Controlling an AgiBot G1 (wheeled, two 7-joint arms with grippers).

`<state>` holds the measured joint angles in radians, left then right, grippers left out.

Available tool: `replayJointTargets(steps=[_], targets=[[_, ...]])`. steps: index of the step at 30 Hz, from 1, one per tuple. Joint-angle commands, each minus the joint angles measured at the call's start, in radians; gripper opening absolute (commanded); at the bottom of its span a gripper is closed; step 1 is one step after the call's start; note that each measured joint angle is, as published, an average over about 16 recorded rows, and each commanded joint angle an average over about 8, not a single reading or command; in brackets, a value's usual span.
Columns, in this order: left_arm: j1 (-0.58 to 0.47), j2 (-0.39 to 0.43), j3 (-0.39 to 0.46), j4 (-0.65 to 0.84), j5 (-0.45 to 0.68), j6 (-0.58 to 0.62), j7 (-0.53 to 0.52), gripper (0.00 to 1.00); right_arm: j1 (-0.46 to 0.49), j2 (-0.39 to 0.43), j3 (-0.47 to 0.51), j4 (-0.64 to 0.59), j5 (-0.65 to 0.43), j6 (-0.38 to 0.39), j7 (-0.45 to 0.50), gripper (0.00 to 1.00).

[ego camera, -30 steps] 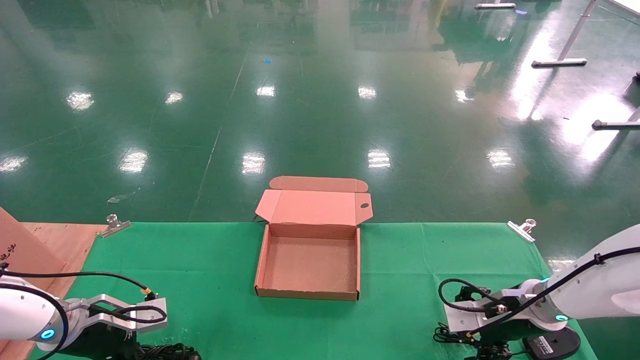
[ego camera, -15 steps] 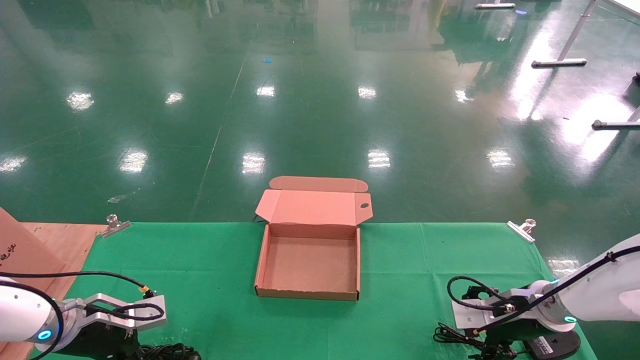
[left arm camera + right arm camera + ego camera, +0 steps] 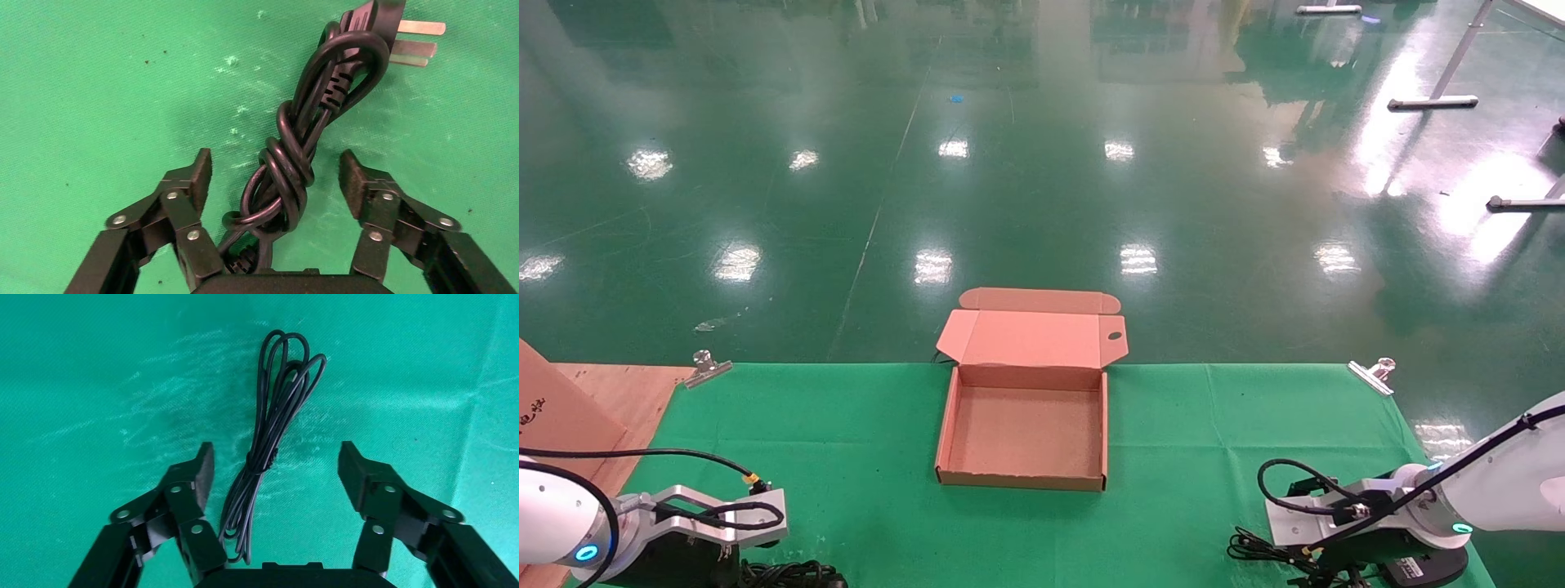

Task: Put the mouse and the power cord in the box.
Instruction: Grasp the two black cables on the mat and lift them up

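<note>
Both arms of the robot hang low at the near edge of the green-clothed surface (image 3: 862, 425), each pincer spread wide over its own target. The left pincer (image 3: 272, 174) straddles the knotted middle of the power cord (image 3: 287, 165), whose plug (image 3: 382, 18) with bare metal prongs lies beyond the fingertips. The right pincer (image 3: 272, 468) brackets the thin bundled cable (image 3: 269, 435) of the mouse (image 3: 1422, 565), which sits at the near right corner, partly hidden beneath the arm. The box (image 3: 1026, 474) stands open and empty at the middle of the surface, lid tipped back, well apart from both pincers.

The risks look plain. A close on the mouse's slim cable rather than its body could leave the mouse dangling, swinging on the lift and catching the box wall, or the thin loops could slip through the pads altogether. On the left, the cord's loose knot may give way under its own weight, letting the heavy plug trail and snag the cloth or hang outside the box rim.
</note>
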<state>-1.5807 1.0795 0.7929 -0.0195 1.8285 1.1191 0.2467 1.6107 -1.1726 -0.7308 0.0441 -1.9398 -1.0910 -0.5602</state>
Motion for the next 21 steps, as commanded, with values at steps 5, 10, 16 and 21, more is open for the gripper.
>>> replayJointTargets(steps=[5, 10, 16, 21], targets=[[-0.002, 0.000, -0.001, 0.007, -0.001, -0.001, 0.005, 0.00, 0.000, -0.005, 0.002, -0.017, 0.003, 0.000, -0.013, 0.00], [-0.007, -0.005, -0.002, 0.010, -0.002, 0.000, 0.009, 0.00, 0.001, -0.010, 0.005, -0.026, 0.008, -0.005, -0.018, 0.00], [-0.011, -0.017, -0.005, 0.013, -0.007, 0.010, 0.019, 0.00, 0.003, -0.019, 0.006, -0.034, 0.008, -0.016, -0.019, 0.00], [-0.011, -0.024, -0.007, 0.015, -0.010, 0.018, 0.026, 0.00, 0.003, -0.021, 0.005, -0.038, 0.007, -0.025, -0.022, 0.00]])
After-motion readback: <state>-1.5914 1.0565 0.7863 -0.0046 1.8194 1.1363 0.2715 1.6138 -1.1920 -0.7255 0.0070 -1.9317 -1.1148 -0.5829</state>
